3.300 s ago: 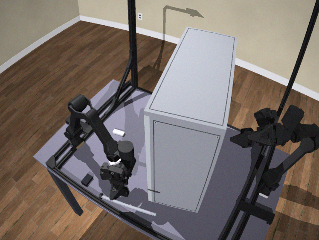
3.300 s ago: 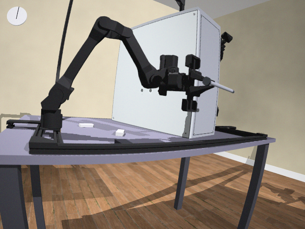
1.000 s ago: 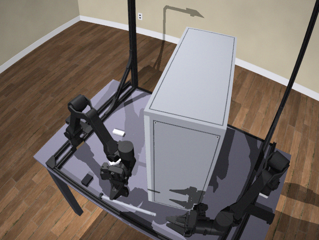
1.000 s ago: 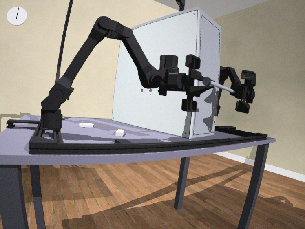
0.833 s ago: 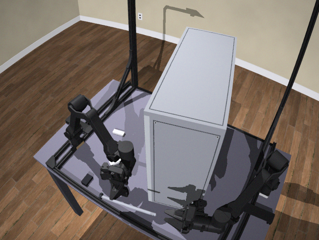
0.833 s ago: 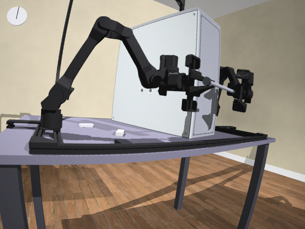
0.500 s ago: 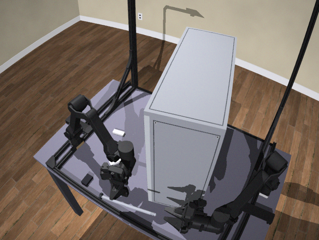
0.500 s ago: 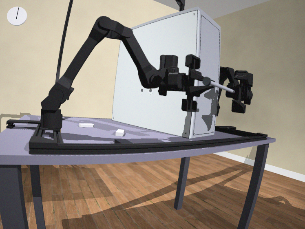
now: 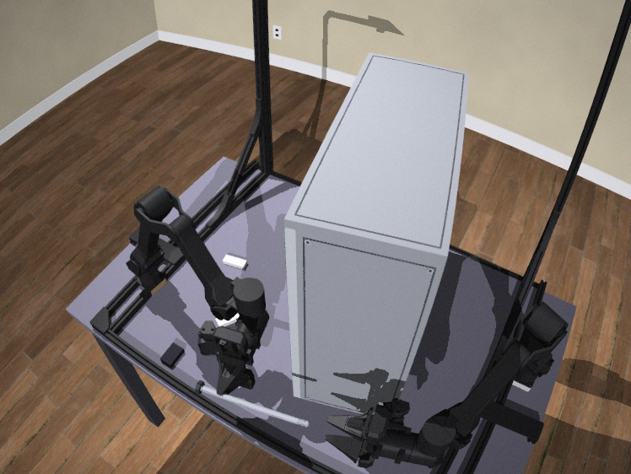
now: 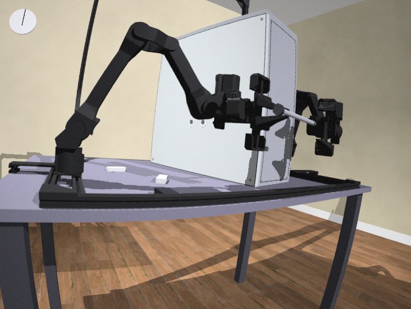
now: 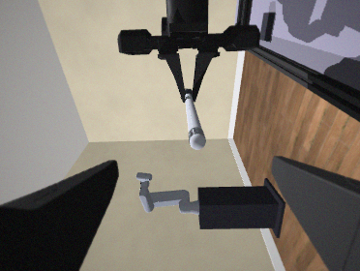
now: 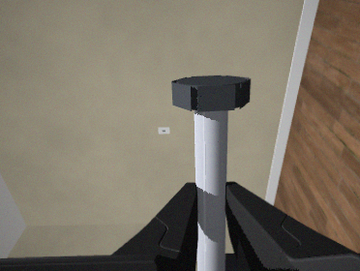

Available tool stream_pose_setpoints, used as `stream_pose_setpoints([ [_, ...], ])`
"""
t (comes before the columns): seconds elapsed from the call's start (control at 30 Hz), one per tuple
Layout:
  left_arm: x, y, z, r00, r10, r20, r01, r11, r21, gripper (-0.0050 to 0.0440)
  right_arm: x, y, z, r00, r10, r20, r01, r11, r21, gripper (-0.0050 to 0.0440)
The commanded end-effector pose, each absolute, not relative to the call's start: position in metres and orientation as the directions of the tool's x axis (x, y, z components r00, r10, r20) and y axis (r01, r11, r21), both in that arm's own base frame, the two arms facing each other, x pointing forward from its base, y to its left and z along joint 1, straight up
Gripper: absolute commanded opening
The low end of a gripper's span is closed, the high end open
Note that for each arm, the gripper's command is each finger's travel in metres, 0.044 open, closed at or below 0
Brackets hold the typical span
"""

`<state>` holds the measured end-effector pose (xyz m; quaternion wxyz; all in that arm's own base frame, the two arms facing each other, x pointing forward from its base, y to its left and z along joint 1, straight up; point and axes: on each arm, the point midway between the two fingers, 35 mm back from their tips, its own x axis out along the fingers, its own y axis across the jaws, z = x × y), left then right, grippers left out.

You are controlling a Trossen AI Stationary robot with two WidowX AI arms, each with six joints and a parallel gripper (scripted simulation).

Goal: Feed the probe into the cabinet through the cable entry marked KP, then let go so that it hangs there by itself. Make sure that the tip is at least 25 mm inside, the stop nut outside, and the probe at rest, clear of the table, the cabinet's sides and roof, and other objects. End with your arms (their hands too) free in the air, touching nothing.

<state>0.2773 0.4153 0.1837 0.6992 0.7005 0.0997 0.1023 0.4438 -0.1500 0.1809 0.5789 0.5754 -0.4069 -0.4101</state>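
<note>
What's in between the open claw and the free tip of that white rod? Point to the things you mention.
Nothing but air: a small gap separates the left claw (image 9: pixel 326 430) (image 10: pixel 318 128) (image 11: pixel 194 165) from the rod's tip (image 9: pixel 304 423) (image 10: pixel 314 123) (image 11: pixel 197 141). The top view shows it.

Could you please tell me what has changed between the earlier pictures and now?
The left tool has swung from beside the cabinet round past its near end, towards the free end of the probe. It is open, holding nothing. The right tool, the probe it grips and the cabinet stayed put.
</note>
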Motion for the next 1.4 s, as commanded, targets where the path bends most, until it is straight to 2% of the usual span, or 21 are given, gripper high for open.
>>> stream_pose_setpoints([
  [0.0, 0.277, 0.416, 0.179, 0.96, 0.281, 0.0, 0.0, 0.0, 1.0, 0.044, 0.443, -0.15, 0.181, 0.329, -0.944, 0.0, 0.0, 0.0, 1.0, 0.0],
  [1.37, 0.317, 0.427, 0.179, 0.963, 0.271, 0.0, 0.0, 0.0, 1.0, 0.044, 0.443, -0.15, 0.181, 0.329, -0.944, 0.0, 0.0, 0.0, 1.0, 0.0],
])
